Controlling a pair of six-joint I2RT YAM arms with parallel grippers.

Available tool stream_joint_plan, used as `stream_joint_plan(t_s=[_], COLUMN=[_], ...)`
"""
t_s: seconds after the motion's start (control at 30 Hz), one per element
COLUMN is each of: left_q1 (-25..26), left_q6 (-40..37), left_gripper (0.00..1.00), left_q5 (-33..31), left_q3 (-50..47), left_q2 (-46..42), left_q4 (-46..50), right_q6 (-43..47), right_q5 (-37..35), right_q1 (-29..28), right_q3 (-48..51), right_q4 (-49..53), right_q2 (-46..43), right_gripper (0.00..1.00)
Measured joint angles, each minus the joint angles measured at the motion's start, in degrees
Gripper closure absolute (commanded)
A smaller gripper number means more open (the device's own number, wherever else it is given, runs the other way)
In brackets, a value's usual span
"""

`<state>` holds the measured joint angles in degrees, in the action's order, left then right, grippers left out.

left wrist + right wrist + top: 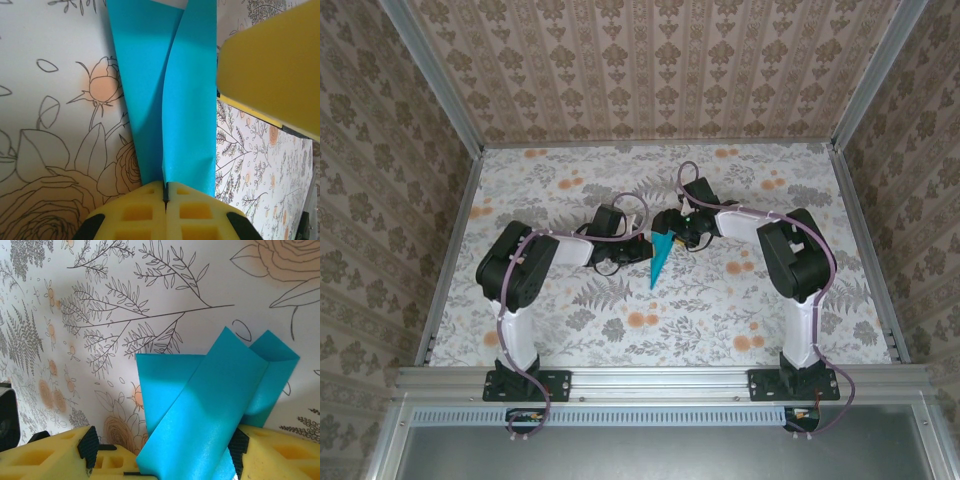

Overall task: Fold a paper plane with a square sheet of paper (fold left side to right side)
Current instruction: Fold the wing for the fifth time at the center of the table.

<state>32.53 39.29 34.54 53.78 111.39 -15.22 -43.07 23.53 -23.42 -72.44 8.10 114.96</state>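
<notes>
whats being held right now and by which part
The left gripper is shut on the paper plane, pinching a folded flap's edge. The right gripper stands open around it, not clamping.

Damask-papered walls (660, 60), floral table (720, 310), aluminium rails (660, 380)

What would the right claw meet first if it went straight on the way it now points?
The plane, most likely: its folds stand between the fingers of the open right claw. Behind it lies the table, though depth is unclear.
</notes>
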Motion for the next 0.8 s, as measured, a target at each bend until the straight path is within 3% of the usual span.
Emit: stream_joint_plan(t_s=[0.13, 0.2, 0.4, 0.53, 0.8], left_q1=[0.0, 0.0, 0.0, 0.0, 0.0], left_q6=[-0.17, -0.28, -0.42, -0.5, -0.57], left_gripper=[0.98, 0.98, 0.98, 0.99, 0.99], left_q5=[-0.02, -0.02, -0.09, -0.26, -0.46], left_q3=[0.11, 0.24, 0.46, 0.7, 0.87], left_q2=[0.0, 0.0, 0.02, 0.02, 0.02], left_q4=[0.26, 0.57, 1.11, 1.64, 2.08], right_q6=[0.76, 0.92, -0.17, -1.2, -1.95], right_q5=[-0.42, -0.81, 0.15, 1.16, 0.85], right_q1=[0.63, 0.96, 1.01, 0.13, -0.7], right_q3=[0.09, 0.2, 0.85, 0.83, 0.83], right_q4=[2.03, 2.91, 1.36, 0.7, 1.4], right_q2=[-2.75, -5.07, -7.93, -5.09, -0.66], right_gripper=[0.25, 0.3, 0.69, 0.87, 0.93])
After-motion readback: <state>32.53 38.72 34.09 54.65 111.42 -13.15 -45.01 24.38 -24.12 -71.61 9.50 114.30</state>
